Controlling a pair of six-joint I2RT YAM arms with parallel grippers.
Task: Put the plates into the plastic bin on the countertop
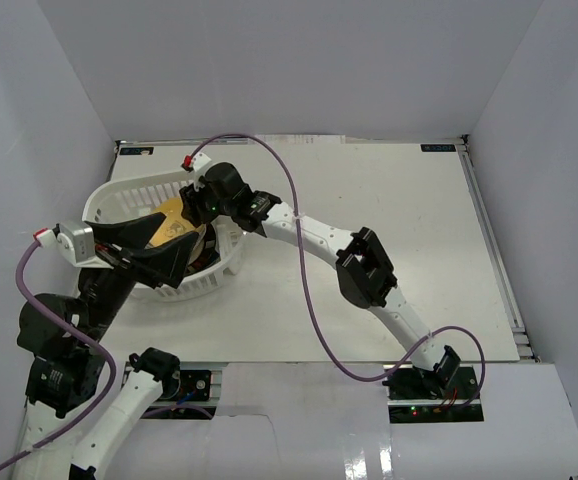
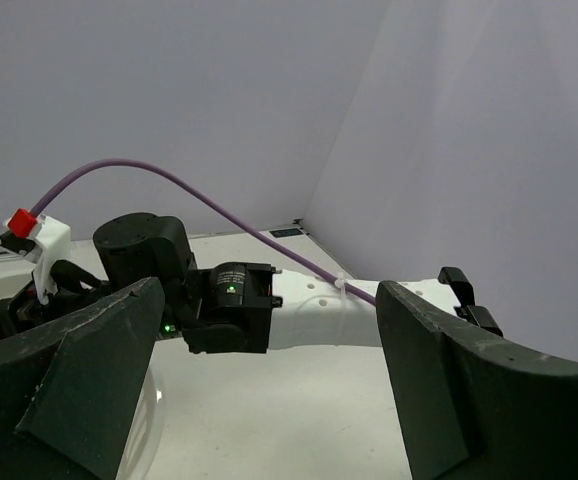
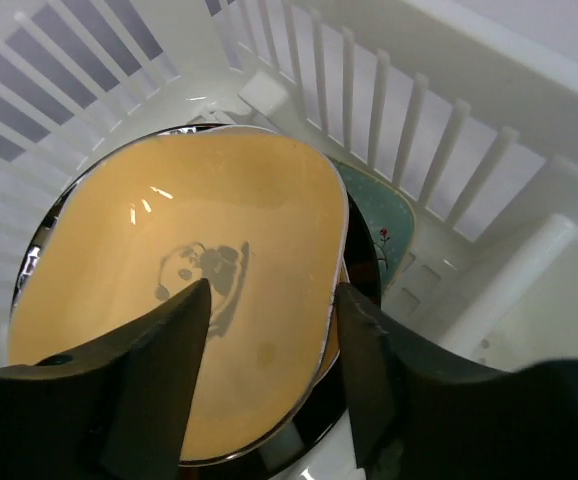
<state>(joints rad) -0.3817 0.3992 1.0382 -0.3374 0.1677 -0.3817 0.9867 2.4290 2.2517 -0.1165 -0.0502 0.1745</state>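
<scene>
The right arm [image 1: 369, 265] is stretching from its base across the desk [image 1: 409, 210] toward the far left, with its wrist bending down over the plastic bin [image 1: 109, 197]. The right jaws are hanging released just above the bin's contents, the two fingers [image 3: 159, 380] spread with nothing between them. Under them a yellow dish [image 3: 249, 200] is lying hollow side up inside the bin, resting on a dark-rimmed round plate [image 3: 357, 262]. In the right wrist view its long axis is running from lower left to upper right. A green dish [image 3: 384, 215] is peeking out beside it, close to the bin's ribbed wall. The left arm [image 1: 64, 340] is standing at the near left corner, leaning over the bin's near rim and pointing toward the right arm. The left jaws are standing wide apart, gripping nothing.
</scene>
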